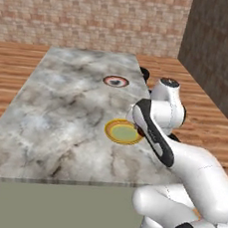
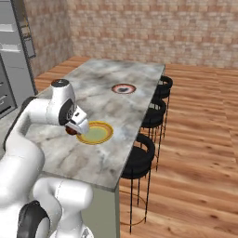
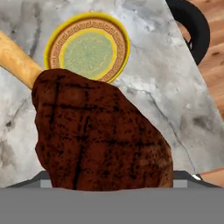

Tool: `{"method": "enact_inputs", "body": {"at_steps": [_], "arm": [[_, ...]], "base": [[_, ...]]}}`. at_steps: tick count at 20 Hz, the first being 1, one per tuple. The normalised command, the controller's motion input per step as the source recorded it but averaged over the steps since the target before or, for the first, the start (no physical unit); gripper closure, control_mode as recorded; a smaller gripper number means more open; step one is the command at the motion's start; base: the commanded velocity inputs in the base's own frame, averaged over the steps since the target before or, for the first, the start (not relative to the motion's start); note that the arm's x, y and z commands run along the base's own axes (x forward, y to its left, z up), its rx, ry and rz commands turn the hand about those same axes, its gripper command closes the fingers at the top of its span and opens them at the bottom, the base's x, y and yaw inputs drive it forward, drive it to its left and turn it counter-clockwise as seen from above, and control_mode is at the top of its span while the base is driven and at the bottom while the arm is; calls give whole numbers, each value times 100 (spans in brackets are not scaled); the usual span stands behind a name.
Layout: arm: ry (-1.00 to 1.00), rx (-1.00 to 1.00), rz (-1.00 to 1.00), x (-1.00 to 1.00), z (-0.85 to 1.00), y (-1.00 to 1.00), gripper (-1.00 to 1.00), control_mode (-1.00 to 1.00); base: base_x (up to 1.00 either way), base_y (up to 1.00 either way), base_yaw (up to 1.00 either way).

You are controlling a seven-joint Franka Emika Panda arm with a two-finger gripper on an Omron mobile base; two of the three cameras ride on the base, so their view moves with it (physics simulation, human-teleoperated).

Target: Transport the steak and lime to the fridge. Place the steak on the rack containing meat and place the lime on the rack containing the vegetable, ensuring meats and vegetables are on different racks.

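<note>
— Carrying everything?
— A long grey-marbled counter (image 1: 61,110), running away toward the brick wall, above a plain pale-green base.

— Lying on it?
— Two plates. Nearest, a yellow-rimmed round plate (image 1: 122,132) with a pale green centre, at about 4 o'clock from the counter's middle in the left base view, close to the right-hand edge; bare inside. Same plate seen in the hand view (image 3: 89,48), with an ornate brown band inside the rim.

— And farther?
— A red-rimmed dark plate (image 1: 116,80) at roughly 1 o'clock, well apart from the yellow one. Something dark on its middle, possibly the lime; too small to tell.
</note>
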Motion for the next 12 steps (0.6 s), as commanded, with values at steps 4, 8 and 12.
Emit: {"method": "enact_inputs", "body": {"at_steps": [4,8,12], "arm": [[-7,-3,9,-86,95,-5,100,-100],[-10,-1,11,-92,84,-8,100,-100],[-15,-2,16,-100,55,-4,100,-100]], "base": [[0,0,0],[0,0,0],[0,0,0]]}}
